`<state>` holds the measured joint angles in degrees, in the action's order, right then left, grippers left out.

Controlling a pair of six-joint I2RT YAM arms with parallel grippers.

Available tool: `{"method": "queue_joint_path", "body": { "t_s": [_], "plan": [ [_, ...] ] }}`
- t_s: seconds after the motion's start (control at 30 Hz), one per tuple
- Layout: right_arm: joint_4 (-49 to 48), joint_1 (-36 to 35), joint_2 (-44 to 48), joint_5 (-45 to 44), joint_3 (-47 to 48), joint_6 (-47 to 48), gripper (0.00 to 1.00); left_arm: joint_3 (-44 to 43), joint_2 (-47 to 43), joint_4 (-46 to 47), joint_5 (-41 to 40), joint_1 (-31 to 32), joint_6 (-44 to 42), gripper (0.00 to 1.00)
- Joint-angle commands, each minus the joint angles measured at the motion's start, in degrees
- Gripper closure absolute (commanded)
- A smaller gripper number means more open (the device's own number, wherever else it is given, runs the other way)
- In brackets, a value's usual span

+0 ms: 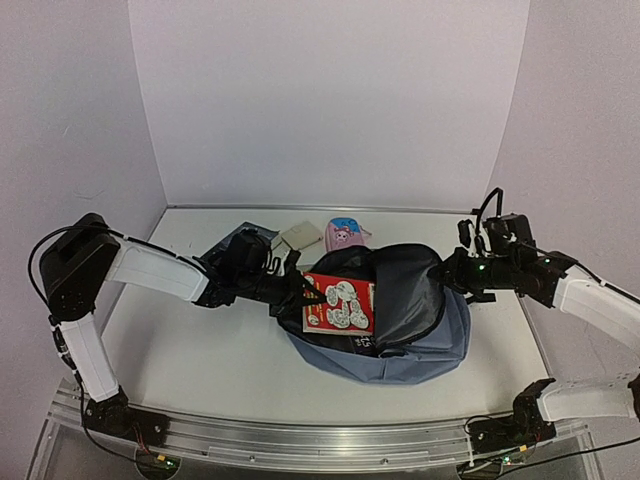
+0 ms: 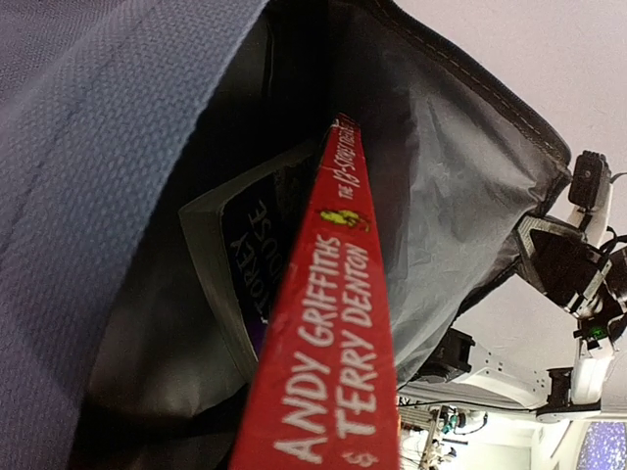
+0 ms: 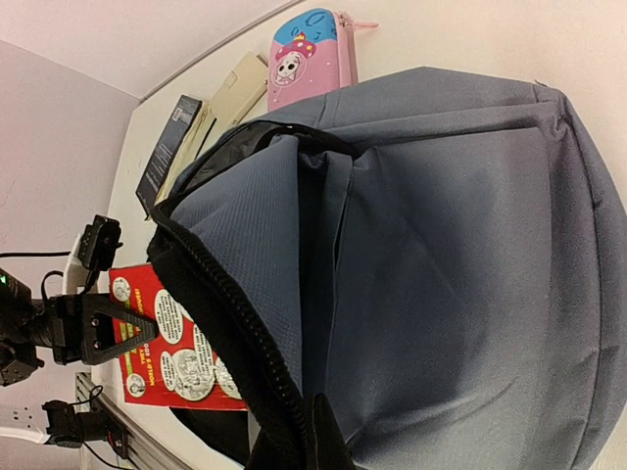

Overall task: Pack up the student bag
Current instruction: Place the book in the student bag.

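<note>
The student bag [image 1: 420, 345] lies open in the middle of the table, its dark lining facing up. My left gripper [image 1: 302, 290] is shut on the left edge of a red book [image 1: 340, 304] and holds it in the bag's mouth. In the left wrist view the red spine [image 2: 333, 372] points into the bag [image 2: 88, 147], beside a dark-covered book [image 2: 250, 259] inside. My right gripper [image 1: 447, 272] is shut on the bag's zip rim [image 3: 225, 323] and holds it up. The right wrist view shows the bag's grey-blue outside [image 3: 451, 255] and the red book [image 3: 167, 352].
Behind the bag lie a pink pencil case [image 1: 345, 232], a beige flat item [image 1: 298, 237] and a dark booklet [image 1: 240, 237]; they also show in the right wrist view, the pencil case [image 3: 309, 44] topmost. White walls close in on three sides.
</note>
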<state>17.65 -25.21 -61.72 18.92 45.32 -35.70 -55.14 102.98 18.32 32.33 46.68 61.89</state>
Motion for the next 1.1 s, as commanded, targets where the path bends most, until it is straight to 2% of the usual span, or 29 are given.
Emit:
{"method": "queue_joint_path", "body": {
  "t_s": [0.0, 0.27, 0.6, 0.77, 0.87, 0.97, 1.07],
  "plan": [
    [-1.5, 0.0, 2.7, -1.1, 3.4, -0.4, 1.00, -5.2, 1.7, 2.5, -1.9, 1.4, 0.6, 1.00],
    [-1.4, 0.0, 6.4, -3.1, 5.3, -1.1, 1.00, -4.3, 0.5, 1.7, -3.7, 1.5, 0.5, 1.00],
    [-1.9, 0.0, 4.2, -1.6, 4.7, -0.7, 1.00, -15.2, 7.5, -5.2, -5.6, 5.0, -2.6, 0.98],
    [-2.4, 0.0, 4.2, -1.1, 4.1, -0.9, 1.00, -20.6, 11.7, -7.6, -6.9, 6.2, -4.3, 0.84],
    [-2.4, 0.0, 4.3, -0.9, 3.6, -0.8, 1.00, -22.0, 12.3, -10.5, -8.3, 6.5, -6.3, 0.71],
    [-2.4, 0.0, 4.4, -0.8, 3.5, -0.7, 1.00, -22.2, 10.7, -15.4, -11.4, 6.5, -9.7, 0.53],
    [-2.5, 0.0, 4.4, -0.8, 3.5, -0.6, 1.00, -22.6, 8.5, -22.3, -15.0, 6.5, -12.8, 0.42]
  ]
}}
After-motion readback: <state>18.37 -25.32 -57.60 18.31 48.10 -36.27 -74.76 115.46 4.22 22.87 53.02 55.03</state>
